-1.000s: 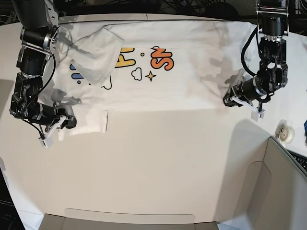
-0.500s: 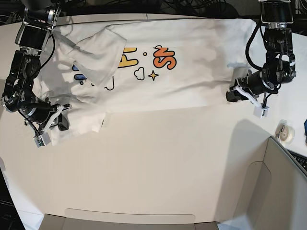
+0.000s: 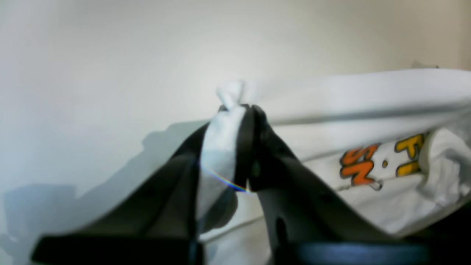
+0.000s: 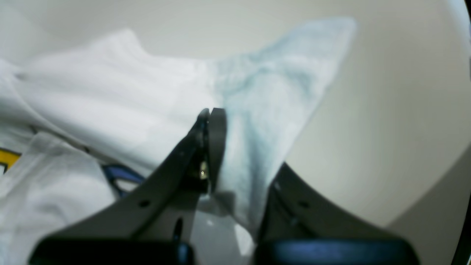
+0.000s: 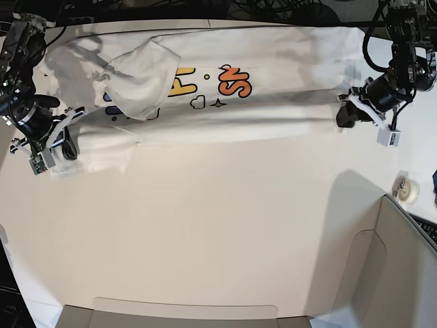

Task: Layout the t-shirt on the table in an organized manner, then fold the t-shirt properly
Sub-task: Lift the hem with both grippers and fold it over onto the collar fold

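A bare stretch of white worktop [image 5: 218, 225] fills the lower frame of the base view. Beyond it, across the upper frame, the t-shirt [image 5: 273, 102] is held stretched, print up. At the right edge the left gripper [image 5: 343, 113] is seen with fingers clamped on a pinch of fabric; at the left edge the right gripper [image 5: 63, 147] is likewise clamped on cloth. The opposed grips appear meant to pull out wrinkles; one sleeve [image 5: 136, 82] is left folded over the print.
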`<state>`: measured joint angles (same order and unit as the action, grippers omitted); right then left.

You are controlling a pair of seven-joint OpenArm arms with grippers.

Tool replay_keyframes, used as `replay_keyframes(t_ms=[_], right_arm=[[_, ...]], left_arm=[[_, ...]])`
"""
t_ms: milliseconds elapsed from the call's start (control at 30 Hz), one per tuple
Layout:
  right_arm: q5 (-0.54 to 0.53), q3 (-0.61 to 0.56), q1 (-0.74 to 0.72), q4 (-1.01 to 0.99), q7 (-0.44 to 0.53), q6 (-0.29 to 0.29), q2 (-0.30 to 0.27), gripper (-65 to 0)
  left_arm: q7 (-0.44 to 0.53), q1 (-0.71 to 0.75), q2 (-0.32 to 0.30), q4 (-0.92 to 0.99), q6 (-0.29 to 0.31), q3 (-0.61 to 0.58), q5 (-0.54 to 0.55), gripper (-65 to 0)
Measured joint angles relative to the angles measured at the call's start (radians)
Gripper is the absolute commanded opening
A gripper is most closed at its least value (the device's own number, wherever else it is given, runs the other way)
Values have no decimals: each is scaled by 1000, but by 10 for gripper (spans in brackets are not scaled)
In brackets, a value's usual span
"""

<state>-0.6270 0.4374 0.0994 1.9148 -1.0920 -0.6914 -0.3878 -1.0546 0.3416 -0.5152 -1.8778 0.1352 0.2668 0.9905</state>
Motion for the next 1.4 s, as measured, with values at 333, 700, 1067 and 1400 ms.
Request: replay_keyframes(t_ms=[333,700,1067,1400], right_arm=[[-80,109,180,12,-1,0,5,-650],[-79,115,285,12,3,1,6,-650],[-76,113,336,4,3,2,7,-650],[-79,111,338,-129,4,3,9,-650]], left_arm=[[0,116,3,-4,0,7,4,-650],[3,178,3,-4,0,3,3,-650],[-5,216,3,-2,0,2,3,-650],[-3,234,5,-1,0,2,7,-650]])
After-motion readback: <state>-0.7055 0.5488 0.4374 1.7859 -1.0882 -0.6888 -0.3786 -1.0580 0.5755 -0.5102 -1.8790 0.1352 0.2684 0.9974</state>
